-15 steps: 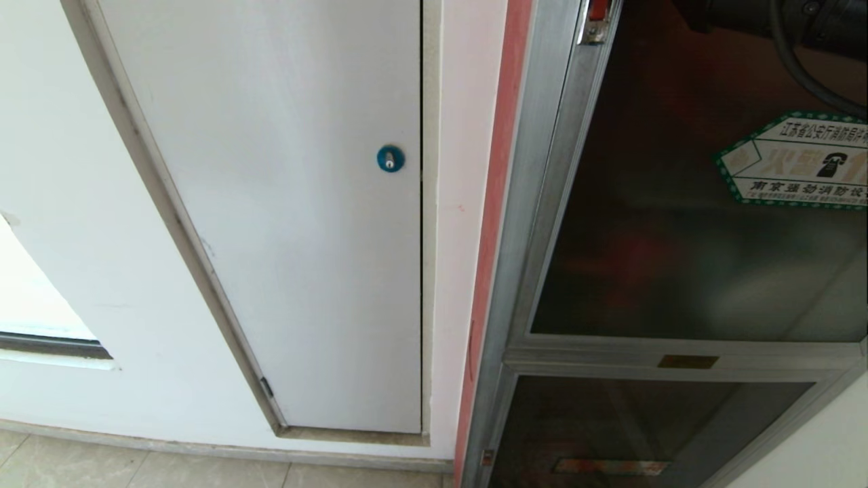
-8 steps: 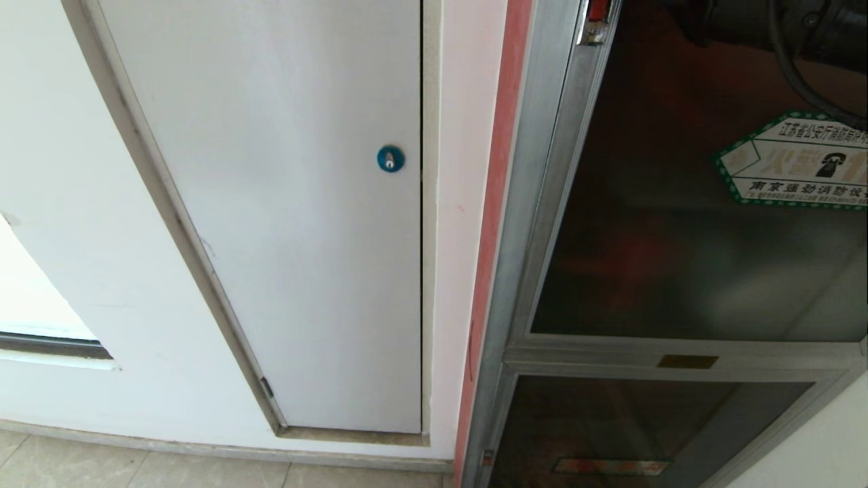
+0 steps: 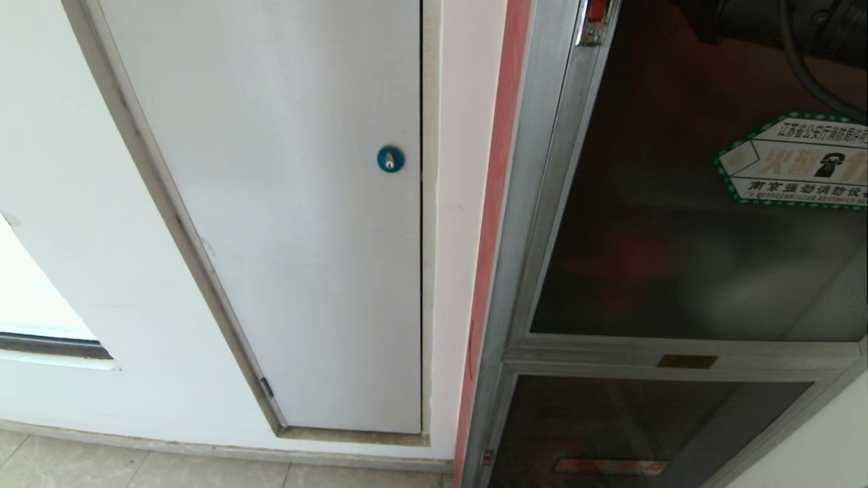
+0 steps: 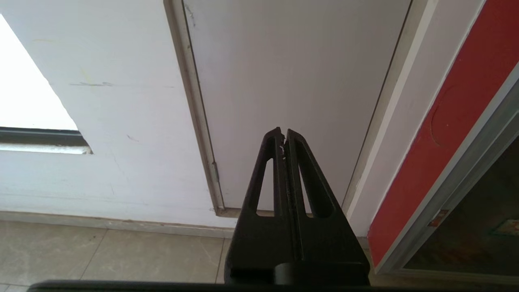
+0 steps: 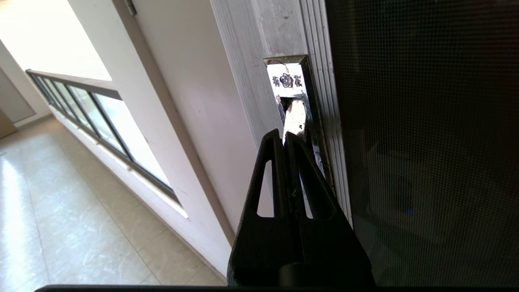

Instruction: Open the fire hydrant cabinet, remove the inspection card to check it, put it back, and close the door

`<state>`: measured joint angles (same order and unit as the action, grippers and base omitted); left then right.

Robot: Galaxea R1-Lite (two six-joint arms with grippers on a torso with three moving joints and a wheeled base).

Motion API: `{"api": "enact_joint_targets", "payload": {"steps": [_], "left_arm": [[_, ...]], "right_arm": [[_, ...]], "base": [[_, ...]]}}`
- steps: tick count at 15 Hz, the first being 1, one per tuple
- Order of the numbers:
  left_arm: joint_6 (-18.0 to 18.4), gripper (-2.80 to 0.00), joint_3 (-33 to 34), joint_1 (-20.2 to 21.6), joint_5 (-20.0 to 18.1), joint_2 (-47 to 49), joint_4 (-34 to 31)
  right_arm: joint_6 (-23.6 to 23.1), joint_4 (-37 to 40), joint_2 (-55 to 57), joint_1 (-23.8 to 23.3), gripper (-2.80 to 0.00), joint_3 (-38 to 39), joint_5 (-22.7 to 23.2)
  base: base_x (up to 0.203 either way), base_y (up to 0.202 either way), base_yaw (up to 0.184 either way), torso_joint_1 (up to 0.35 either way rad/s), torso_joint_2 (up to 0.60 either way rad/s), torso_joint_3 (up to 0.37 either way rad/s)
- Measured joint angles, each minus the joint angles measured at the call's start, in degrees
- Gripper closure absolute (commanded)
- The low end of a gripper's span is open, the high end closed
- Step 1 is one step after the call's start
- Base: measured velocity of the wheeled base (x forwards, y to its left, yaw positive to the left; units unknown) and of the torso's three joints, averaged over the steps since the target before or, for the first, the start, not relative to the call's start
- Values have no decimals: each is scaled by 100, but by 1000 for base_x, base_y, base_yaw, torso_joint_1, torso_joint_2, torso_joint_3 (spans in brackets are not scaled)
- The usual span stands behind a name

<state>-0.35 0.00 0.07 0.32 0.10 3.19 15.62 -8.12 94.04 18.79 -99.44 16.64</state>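
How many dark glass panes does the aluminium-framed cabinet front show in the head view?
2: the upper dark glass pane carrying the green-bordered hexagonal sticker, and a lower dark glass pane beneath the aluminium crossbar. Others may lie out of frame.

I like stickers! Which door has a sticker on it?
The dark glass door on the right: it has a green-edged phone sticker. The white door only has a blue lock.

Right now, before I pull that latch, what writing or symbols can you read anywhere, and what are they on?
Green-bordered hexagonal white sticker on the dark glass door: black telephone symbol; large pale characters washed out; top and bottom lines of Chinese text cut off at the picture edge, not fully readable.
Shiny metal latch plate: stamped flower emblem between two small characters, too small to read.
Small brass plate on the aluminium crossbar: unreadable.
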Motion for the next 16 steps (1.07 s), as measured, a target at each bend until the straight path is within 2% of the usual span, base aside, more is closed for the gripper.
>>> {"api": "enact_joint_targets", "payload": {"steps": [16], "left_arm": [[2,0,0,0,1,0,0]], "right_arm": [[-33,13,63,-10,0,84,-9]], "base": [[0,0,0,0,0,0]]}}
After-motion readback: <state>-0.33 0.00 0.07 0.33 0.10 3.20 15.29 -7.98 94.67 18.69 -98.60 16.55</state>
